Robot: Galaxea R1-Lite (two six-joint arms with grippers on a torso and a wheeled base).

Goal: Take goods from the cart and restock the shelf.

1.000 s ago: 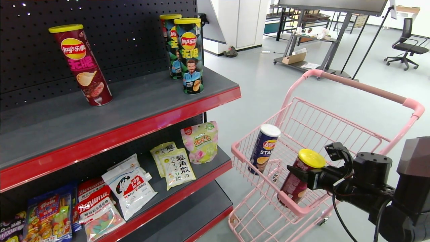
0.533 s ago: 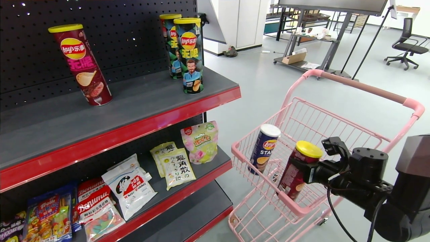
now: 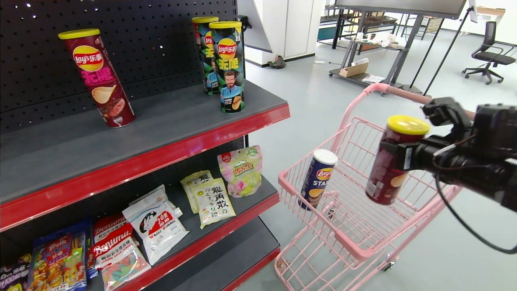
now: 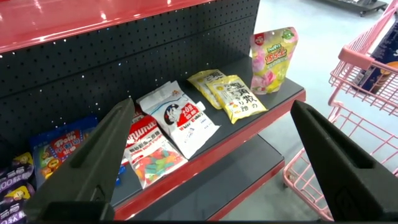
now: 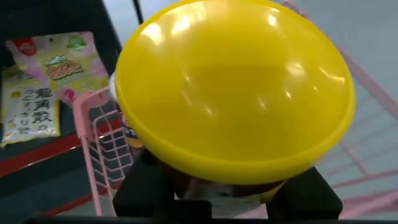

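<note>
So what we're looking at: the right gripper (image 3: 408,139) is clamped on the red chip can (image 3: 383,178) just under its yellow lid (image 5: 233,87), one finger on each side. The can is held up over the pink cart (image 3: 350,247), tilted a bit, with its bottom clear of the basket wire as far as we can tell. A blue chip can (image 3: 317,178) leans in the cart's front corner, on the side nearest the shelf.

On the top shelf (image 3: 161,121) we've got a matching red can (image 3: 99,76) standing toward the left, and two green cans (image 3: 226,66) one behind the other near the right end.

The left gripper (image 4: 205,162) has its fingers spread wide with nothing between them, pointed at the lower shelf (image 4: 249,127) with its snack bags (image 4: 177,118).
</note>
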